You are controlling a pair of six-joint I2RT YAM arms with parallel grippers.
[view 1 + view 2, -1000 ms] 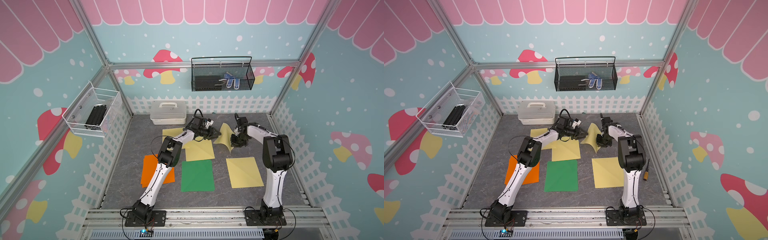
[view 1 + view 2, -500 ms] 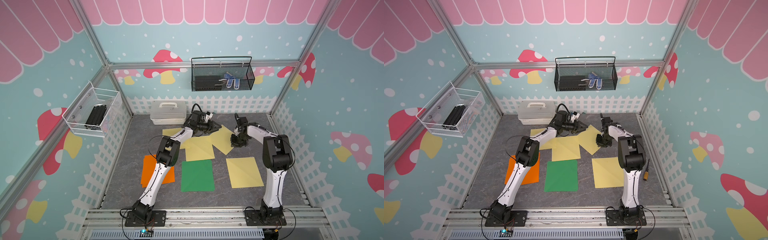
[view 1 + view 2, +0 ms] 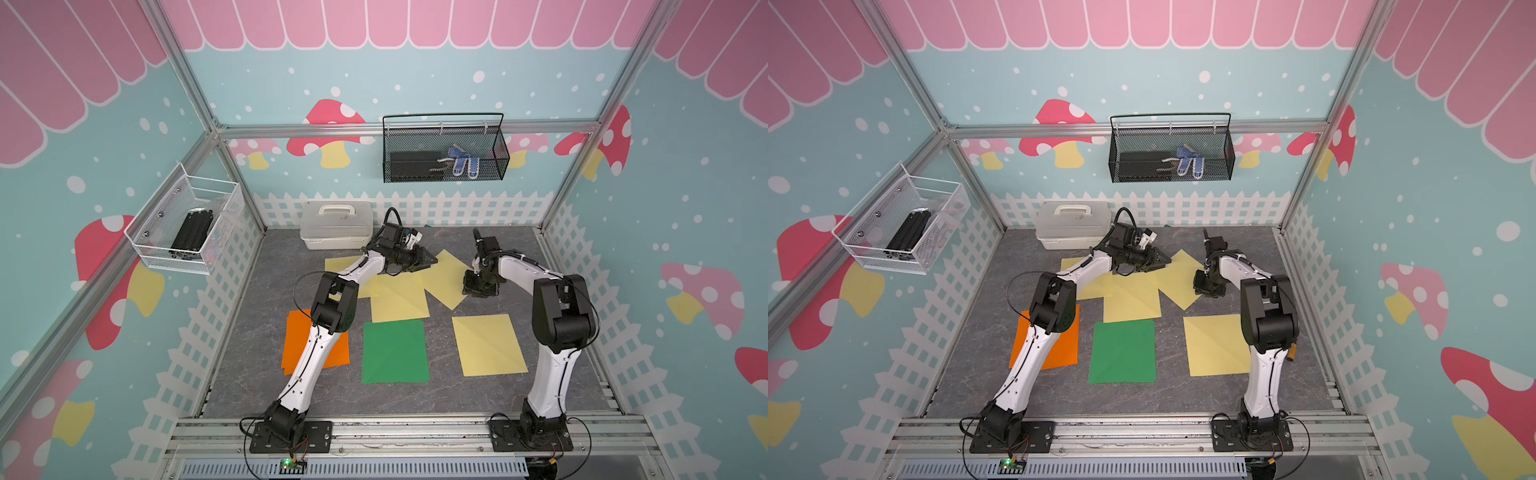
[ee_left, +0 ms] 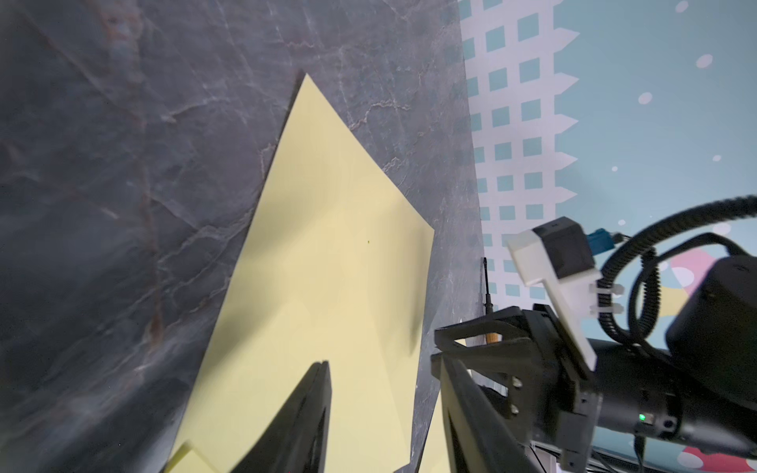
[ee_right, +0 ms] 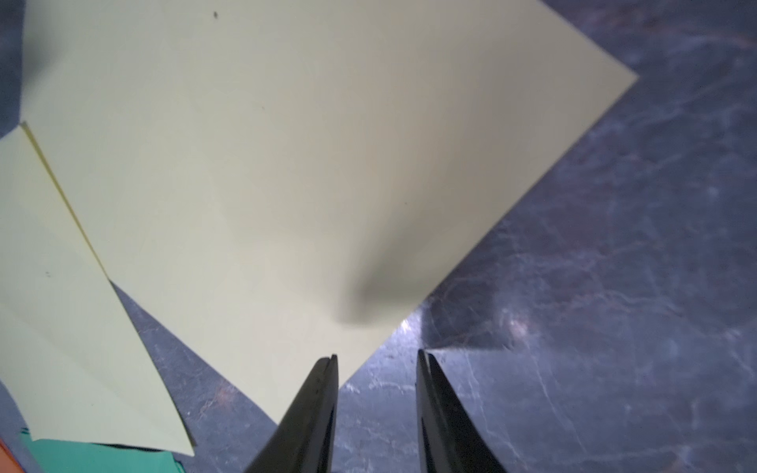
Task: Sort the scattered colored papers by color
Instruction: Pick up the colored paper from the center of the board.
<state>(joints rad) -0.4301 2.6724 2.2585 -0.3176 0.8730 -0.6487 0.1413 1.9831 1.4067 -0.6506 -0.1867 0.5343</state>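
Because the colored papers are thin, light and limp, treat each as a zero-stiffness part. Each lies flat on the table (image 3: 415, 399), shows no raised edge, and will probably slide or buckle before it lifts. Suggested pickup pt: a corner or free edge, pressed until it curls, then pinched. Avoid mid-sheet.

**Layout (both top views)**
- Tilted yellow sheet (image 3: 446, 276): far centre, between the two grippers. Its left corner meets the centre yellow sheet (image 3: 399, 299); which one lies on top can't be told.
- Third yellow sheet (image 3: 340, 266): partly under the left arm, near the white box (image 3: 336, 226).
- Fourth yellow sheet (image 3: 488, 345): near right, apart from the rest.
- Green sheet (image 3: 395, 351): near centre, touching the centre yellow sheet's near edge.
- Orange paper (image 3: 297, 340): near left, partly under the left arm.

**Grippers**
- Left gripper (image 3: 431, 261): over the tilted sheet's far-left edge, jaws apart, nothing clamped.
- Right gripper (image 5: 377, 355): pointing down at the sheet's right edge. Jaws are narrowly apart, one tip over paper and the other over bare table, nothing held.

**Clearance**
- Bare table lies to the right of the tilted sheet and along the near strip.
- The white box blocks the far left.
- Both grippers work the same sheet, so arm-to-arm room is tight. Move one at a time.
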